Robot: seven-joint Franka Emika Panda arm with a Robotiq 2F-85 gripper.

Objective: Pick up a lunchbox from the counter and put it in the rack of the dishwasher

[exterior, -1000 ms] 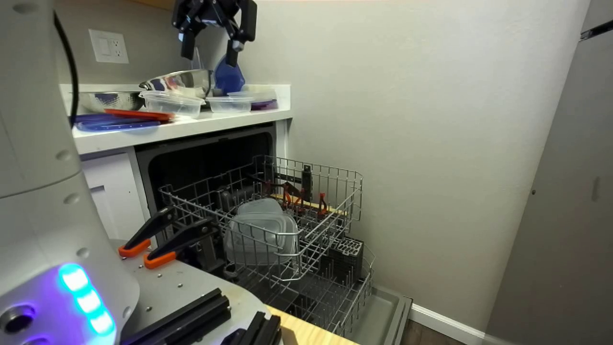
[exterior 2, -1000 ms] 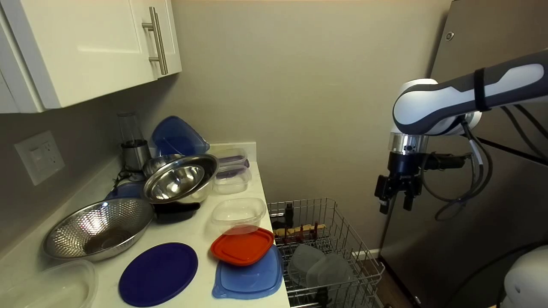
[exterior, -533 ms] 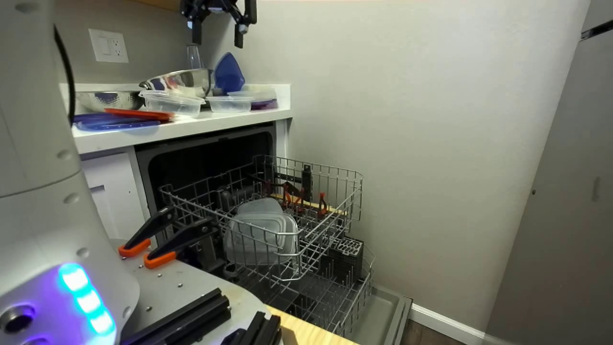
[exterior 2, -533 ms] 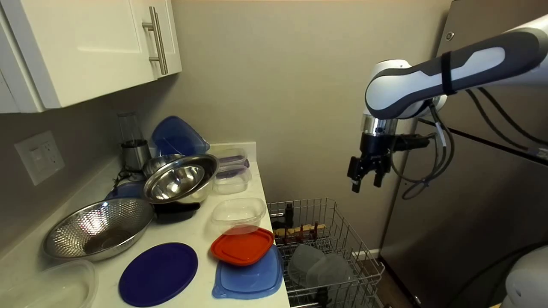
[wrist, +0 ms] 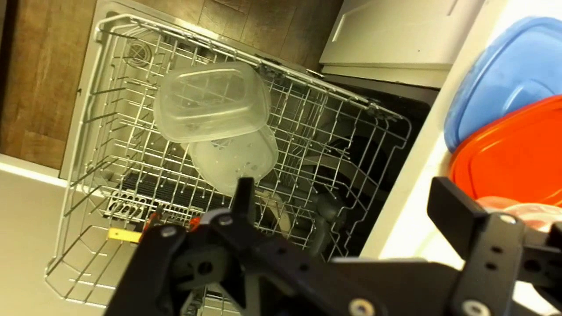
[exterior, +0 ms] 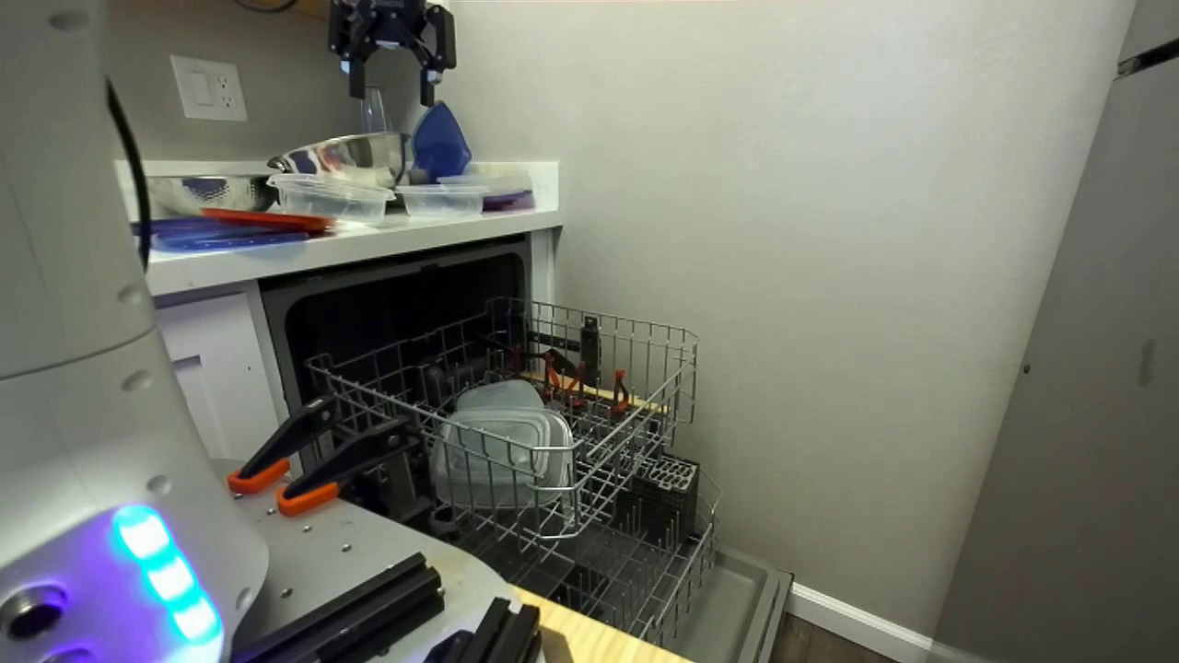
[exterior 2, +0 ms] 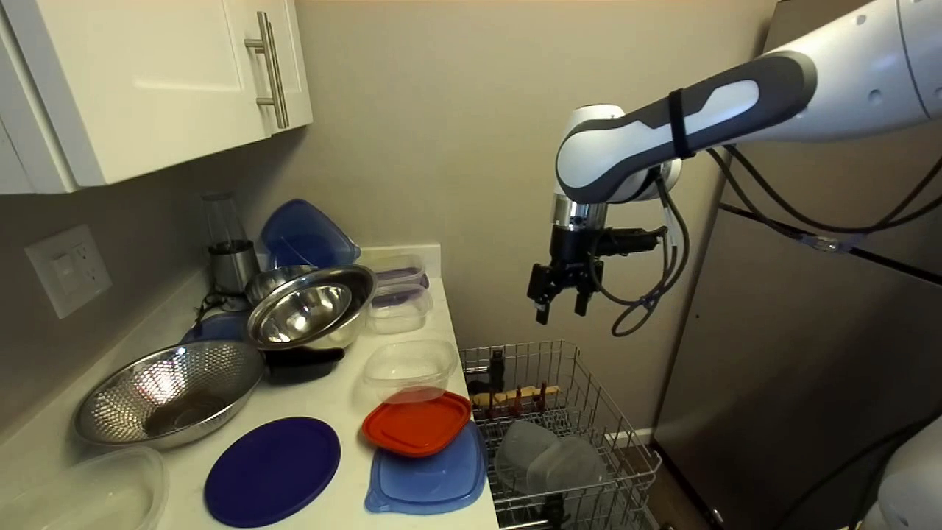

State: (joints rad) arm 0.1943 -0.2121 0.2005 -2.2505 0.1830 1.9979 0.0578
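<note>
Since a second ago the gripper [exterior 2: 561,313] has come well in toward the counter [exterior 2: 342,401], and the arm [exterior 2: 611,151] reaches farther with it. In an exterior view it showed out past the outer end of the rack [exterior 2: 605,412]; now it shows over the rack, and a little higher than then. The jaws stand wide apart with much the same spread as before, and hold nothing.

A lunchbox [exterior 2: 411,361] of clear plastic stands on the counter, lower than the jaws and off to their counter side, and shows overlapping the red lid [exterior 2: 416,425]. Near it, on that same side of the jaws, stand another clear box [exterior 2: 399,316] and more of the kind; which one the task means I cannot tell. In the wrist view the counter's front edge runs between the two fingers [wrist: 454,215]: the red lid and the blue lid [wrist: 505,79] lie past one of them, the rack below and ahead of the other. Two tubs [wrist: 213,101] sit in the rack under the jaws, one overlapping the other. The dishwasher [exterior: 405,299] is open, its rack drawn out, all well below the jaws. Lids, boxes and tubs lie as they lay a second ago. The colander [exterior 2: 169,397] and steel bowls [exterior 2: 309,316], beyond the lunchbox from the jaws, have not shifted either.
</note>
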